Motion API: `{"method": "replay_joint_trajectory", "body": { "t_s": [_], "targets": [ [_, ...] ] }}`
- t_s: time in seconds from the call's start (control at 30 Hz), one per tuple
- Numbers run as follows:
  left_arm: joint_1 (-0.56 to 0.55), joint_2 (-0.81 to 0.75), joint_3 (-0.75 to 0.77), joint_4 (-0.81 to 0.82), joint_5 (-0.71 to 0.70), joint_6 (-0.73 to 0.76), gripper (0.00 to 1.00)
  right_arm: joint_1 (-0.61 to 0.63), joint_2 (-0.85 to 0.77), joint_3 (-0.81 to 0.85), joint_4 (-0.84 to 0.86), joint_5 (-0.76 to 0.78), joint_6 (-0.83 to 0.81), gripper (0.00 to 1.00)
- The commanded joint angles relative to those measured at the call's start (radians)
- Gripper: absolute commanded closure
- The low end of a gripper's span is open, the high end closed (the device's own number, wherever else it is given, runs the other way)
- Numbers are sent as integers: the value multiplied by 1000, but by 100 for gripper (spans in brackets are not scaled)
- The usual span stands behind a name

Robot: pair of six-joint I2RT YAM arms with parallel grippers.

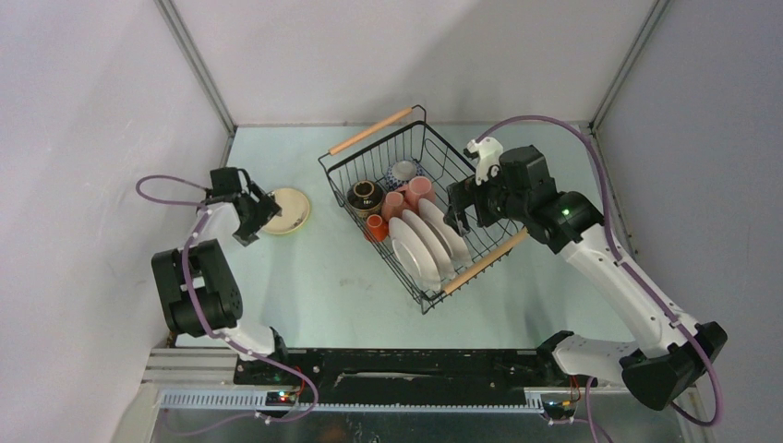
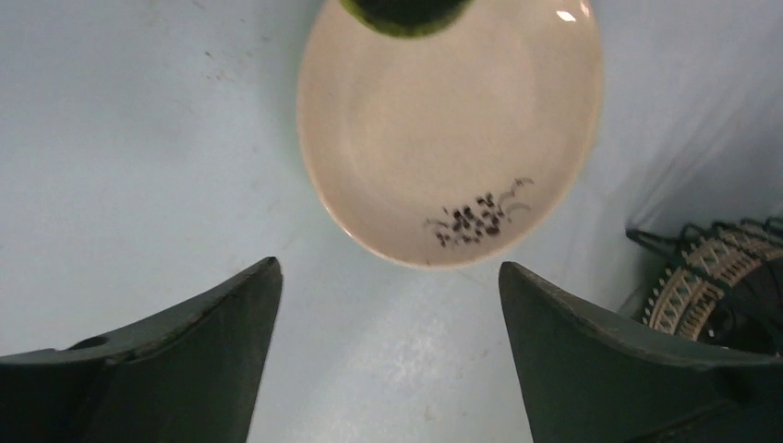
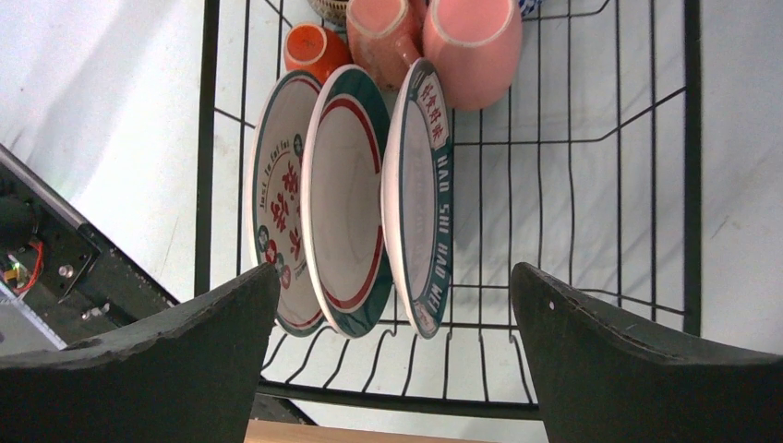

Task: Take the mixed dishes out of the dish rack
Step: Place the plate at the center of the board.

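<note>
Saucer (image 2: pixel 443 120) lay flat on the desk (image 1: pixel 342 295) at 9 o'clock of the rack (image 1: pixel 486 262). The left fingers (image 2: pixel 185 369) stood wide apart just short of it, touching nothing, so that dish was judged unloaded. Plates (image 3: pixel 342 203) stood on edge at the rack's 5 o'clock end, propped upright by the wires, with mugs (image 3: pixel 466 46) beyond. Right fingers (image 3: pixel 609 369) hung apart at the 3 o'clock side, aligned over the plate row, probably to take one by its rim.
</note>
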Motion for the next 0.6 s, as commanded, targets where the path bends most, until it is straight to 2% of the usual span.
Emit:
{"method": "replay_joint_trajectory", "body": {
  "t_s": [0.0,0.07,0.23,0.57],
  "targets": [
    [-71,-138,23,-67,-60,68,5,-9,31,1,-7,-51,35,5],
    [-116,-187,14,-88,-80,88,2,-17,46,1,-7,-63,41,8],
    [-183,-333,-30,-131,-104,117,1,-45,89,0,6,-143,64,15],
    [-276,-606,-133,-139,-5,118,0,-96,207,1,25,-252,75,38]
  ]
}}
